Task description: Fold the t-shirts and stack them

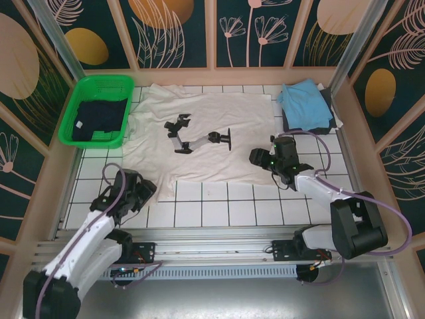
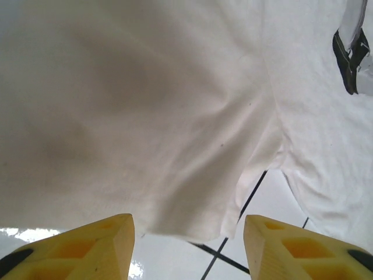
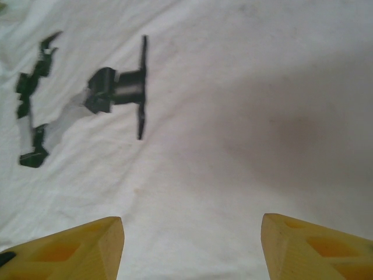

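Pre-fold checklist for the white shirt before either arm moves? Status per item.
1. Left tool open: ok.
2. Right tool open: ok.
3. Cream-white shirt spread out: ok, though creased at its near-left corner.
4. Hem corner in front of the left tool's gap: ok in the left wrist view.
5. Right tool lined up on a shirt edge: cannot tell; the right wrist view has cloth right across it.
6. Navy shirt inside the green basket, out of the fold path: ok.
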